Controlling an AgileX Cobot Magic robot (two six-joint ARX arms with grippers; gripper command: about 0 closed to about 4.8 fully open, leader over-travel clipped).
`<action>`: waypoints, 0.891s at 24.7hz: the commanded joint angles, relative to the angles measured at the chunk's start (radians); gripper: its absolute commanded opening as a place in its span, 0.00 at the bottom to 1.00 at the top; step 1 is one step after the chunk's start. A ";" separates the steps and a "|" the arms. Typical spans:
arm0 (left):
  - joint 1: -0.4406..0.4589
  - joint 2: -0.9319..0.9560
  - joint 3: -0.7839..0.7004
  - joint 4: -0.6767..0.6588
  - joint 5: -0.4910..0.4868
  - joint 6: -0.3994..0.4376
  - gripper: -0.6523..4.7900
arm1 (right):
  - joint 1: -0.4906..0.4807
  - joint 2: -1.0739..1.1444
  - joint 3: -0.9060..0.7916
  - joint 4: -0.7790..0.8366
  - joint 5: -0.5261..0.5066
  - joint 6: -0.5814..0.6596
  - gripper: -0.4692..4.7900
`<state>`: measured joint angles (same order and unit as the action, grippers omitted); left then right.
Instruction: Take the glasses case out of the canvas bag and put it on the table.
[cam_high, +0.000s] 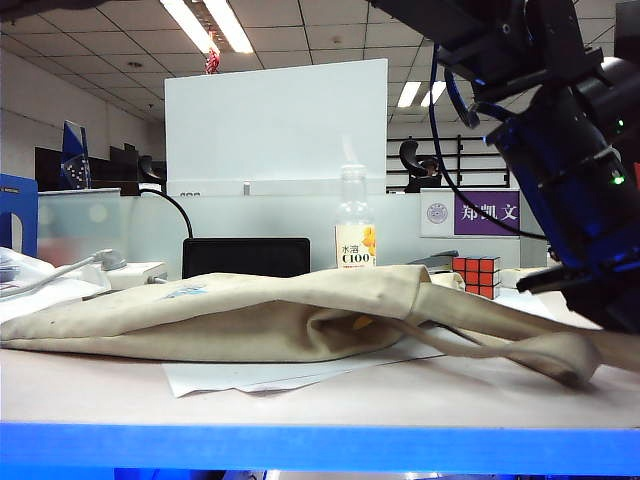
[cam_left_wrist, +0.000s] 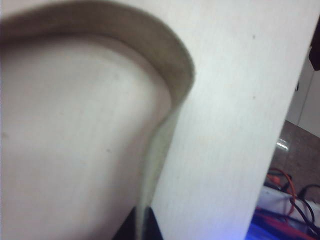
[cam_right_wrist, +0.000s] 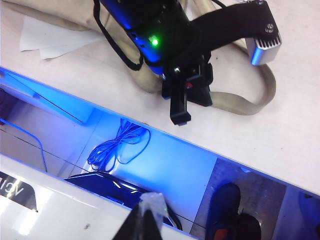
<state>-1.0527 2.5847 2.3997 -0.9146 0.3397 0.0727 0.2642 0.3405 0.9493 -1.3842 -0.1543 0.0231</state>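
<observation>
Two claws are shut. In the exterior view the left claw (cam_right_wrist: 180, 117) sits at 3 o'clock of the canvas bag (cam_high: 250, 320), seemingly pinching its strap (cam_right_wrist: 260, 100) near the desk (cam_high: 420, 400) edge. The right claw (cam_right_wrist: 144, 220) hangs beyond that blue edge. No view shows the glasses case.

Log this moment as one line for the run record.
task: case removal | canvas bag: flat on table | glasses case: unseen | left hand: shut, against bag fabric | right hand: shut, empty, above table edge
</observation>
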 joint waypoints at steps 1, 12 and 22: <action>0.010 -0.079 0.004 0.105 -0.002 -0.004 0.11 | -0.001 0.002 0.003 0.011 0.004 -0.037 0.07; 0.077 -0.315 0.005 0.248 0.016 -0.092 0.11 | -0.001 0.002 0.003 0.061 0.030 -0.085 0.08; 0.103 -0.549 0.005 0.043 0.019 -0.077 0.11 | 0.000 0.017 -0.011 0.153 0.050 -0.135 0.08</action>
<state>-0.9470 2.0693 2.4008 -0.8474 0.3481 -0.0162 0.2646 0.3588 0.9413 -1.2694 -0.1051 -0.1009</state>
